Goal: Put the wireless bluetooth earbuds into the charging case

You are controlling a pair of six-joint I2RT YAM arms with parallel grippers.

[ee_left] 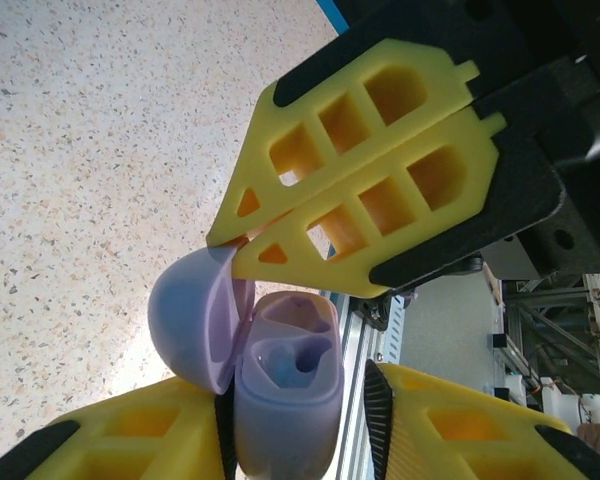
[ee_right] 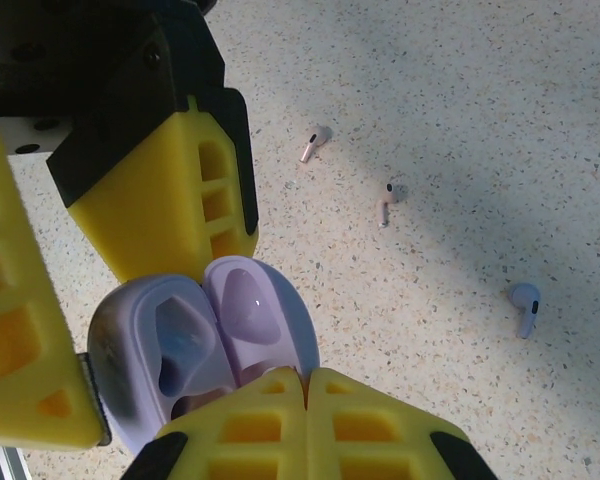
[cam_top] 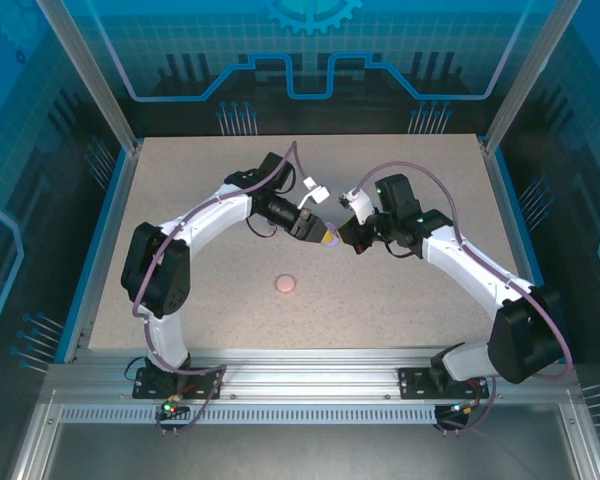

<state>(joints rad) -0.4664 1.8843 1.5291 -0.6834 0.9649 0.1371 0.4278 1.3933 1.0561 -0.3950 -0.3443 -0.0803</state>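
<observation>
**Ops:** Mid-frame above: charging case (cam_top: 329, 239) held?

**Me:** Left tool (cam_top: 318, 233) straddles it; I can't tell grip. Right tool (ee_right: 306, 382) together at its lid (ee_left: 195, 315). Earbuds (ee_right: 317, 142) on table (ee_right: 480, 110), upper right: tiny, slick; pinch stems.

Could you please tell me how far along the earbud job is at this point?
Done: the purple case is open, its lid swung back, sockets empty. In hand: the left gripper holds the body while the shut right gripper touches the lid. Left: every earbud lies loose on the table, two pink earbuds, one purple earbud and seemingly another at the frame edge; the pink case sits untouched.
</observation>
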